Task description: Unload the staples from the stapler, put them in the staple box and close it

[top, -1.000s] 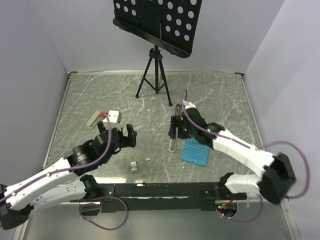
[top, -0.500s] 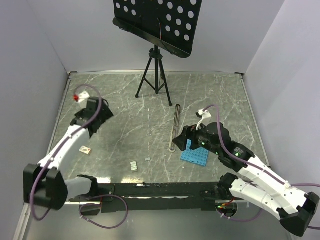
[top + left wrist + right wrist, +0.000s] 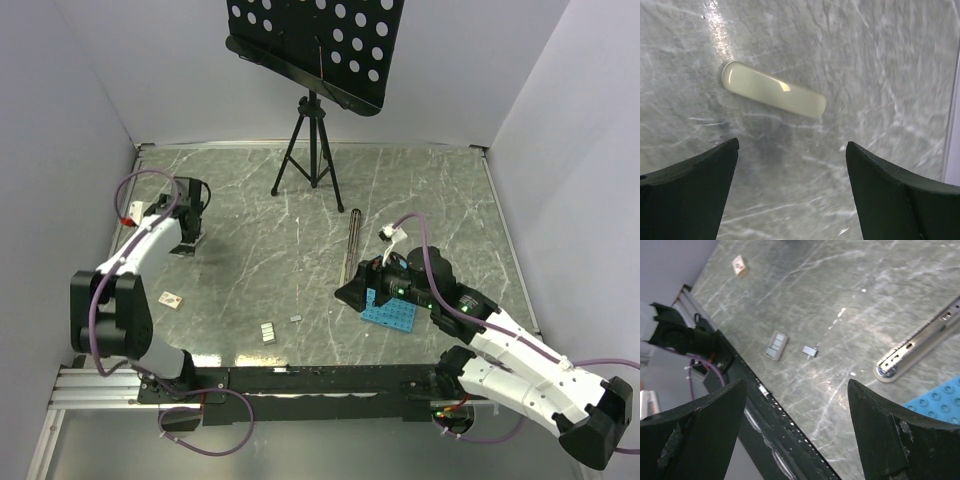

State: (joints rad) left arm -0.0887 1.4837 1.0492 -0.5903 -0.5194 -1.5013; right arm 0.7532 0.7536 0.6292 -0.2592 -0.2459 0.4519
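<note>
At the far left of the table, the left gripper points down at the marble with its two dark fingers spread wide and nothing between them. In the left wrist view the left gripper stands just short of the stapler, a pale cream oblong lying flat and slanted on the stone, clear of both fingertips. From the top camera the stapler itself cannot be made out under that arm. Toward the right of the table, the right gripper is well above the surface, its fingers likewise held well apart and empty. From the top camera it appears beside the near, rounded end of a long metal bar and at the left edge of a blue tray. Its own camera shows the right gripper facing the near edge of the table, with the bar and a corner of the tray at the right. The staples lie on the bare marble ahead of it as two small grey pieces near each other, the larger a short ribbed strip. In the top view the staples are close to the near table edge, well apart from the stapler. A small card lies alone toward the left, and a black perforated stand on a tripod is at the far side.
</note>
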